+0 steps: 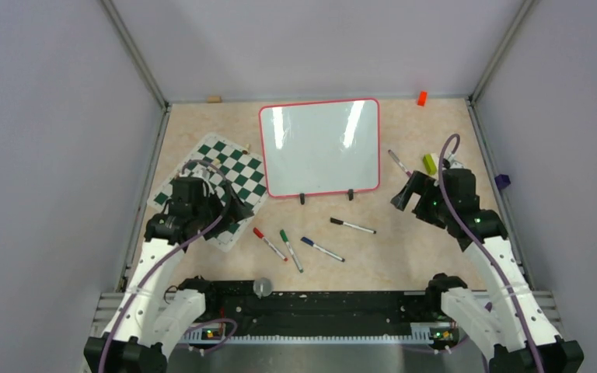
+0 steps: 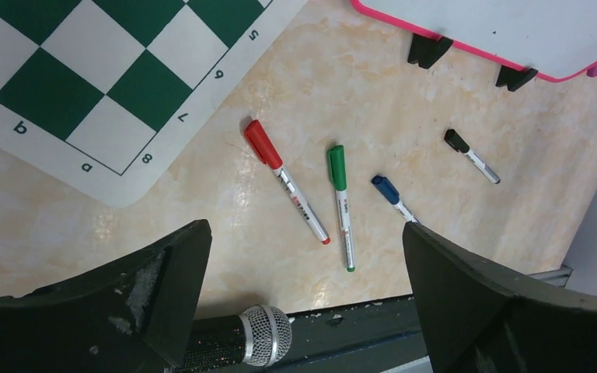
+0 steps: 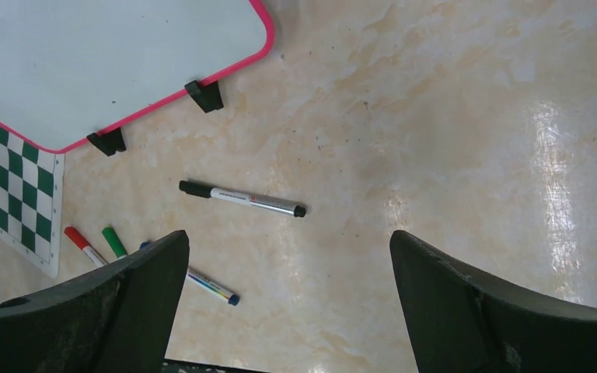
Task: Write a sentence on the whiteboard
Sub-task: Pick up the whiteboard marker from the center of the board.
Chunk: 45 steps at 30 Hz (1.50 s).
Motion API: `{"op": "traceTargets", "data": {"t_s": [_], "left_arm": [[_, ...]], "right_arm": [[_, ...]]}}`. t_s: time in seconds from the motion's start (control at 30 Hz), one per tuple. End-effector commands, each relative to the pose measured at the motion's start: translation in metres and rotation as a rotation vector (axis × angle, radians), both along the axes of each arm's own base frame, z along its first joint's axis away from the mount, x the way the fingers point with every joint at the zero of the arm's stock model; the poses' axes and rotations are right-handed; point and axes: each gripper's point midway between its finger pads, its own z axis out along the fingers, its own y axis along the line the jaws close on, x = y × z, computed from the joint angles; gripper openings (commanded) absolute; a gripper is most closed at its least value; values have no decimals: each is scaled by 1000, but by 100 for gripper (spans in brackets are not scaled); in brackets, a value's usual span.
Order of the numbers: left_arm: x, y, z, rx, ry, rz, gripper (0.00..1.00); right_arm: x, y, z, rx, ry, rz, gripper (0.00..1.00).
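The left gripper [image 1: 237, 208] hangs over the near corner of the mat [image 1: 229, 159], fingers [image 2: 163, 272] spread wide and holding nothing, probably ready to pick a pen. Four markers lie loose on the surface [image 1: 404, 256] between the arms, within reach of either one: red [image 1: 269, 243], green [image 1: 291, 249], blue [image 1: 322, 249] and black [image 1: 352, 225], all capped.

Past them, at the far middle, is the whiteboard [image 1: 320, 148]. Its long axis runs left to right and its two feet point toward the arms. I cannot tell whether it lies quite flat. No writing shows on it, so the task looks unstarted.

The right gripper [image 1: 404, 198] hovers just right of the board, fingers [image 3: 140, 287] likewise wide and empty.
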Motion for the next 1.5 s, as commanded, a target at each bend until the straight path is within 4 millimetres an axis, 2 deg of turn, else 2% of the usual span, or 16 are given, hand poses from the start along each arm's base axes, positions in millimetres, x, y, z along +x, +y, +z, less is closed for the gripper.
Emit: {"op": "traceTargets", "data": {"t_s": [0.0,0.07,0.13,0.23,0.33,0.47,0.6,0.7,0.87,1.0,1.23,1.33,1.4,1.47], "left_arm": [[-16,-9,1,-33,35,-69,99],[-32,-8,-2,-16,70,-119,99],[-38,7,-7,51,77,-65,99],[-30,14,2,71,-1,-10,99],[-24,13,5,62,-23,-7,99],[-17,5,11,17,-24,-35,99],[-6,-6,11,-38,-39,-57,99],[-4,-17,1,-87,-41,-111,99],[4,-25,-10,-144,-52,-98,98],[4,-35,-7,-195,-46,-138,93],[15,-37,-5,-206,-51,-117,92],[15,-42,-3,-247,-46,-111,91],[12,-46,-4,-269,-53,-118,91],[9,-47,-6,-280,-51,-121,91]], "right_arm": [[11,3,33,1,-40,13,99],[9,-4,33,-49,-5,13,99],[8,-6,32,-70,12,21,99],[9,-6,25,-48,19,-11,99],[11,9,14,41,-2,8,99],[12,34,-5,68,-29,120,99],[8,61,-22,-66,3,287,99],[10,77,-29,-157,-12,366,99],[22,78,-39,-244,-70,385,99],[28,79,-44,-288,-95,429,98],[35,88,-40,-329,-126,537,98],[37,91,-47,-345,-115,548,96],[35,99,-51,-342,-111,579,91],[31,109,-54,-348,-110,608,90]]}}
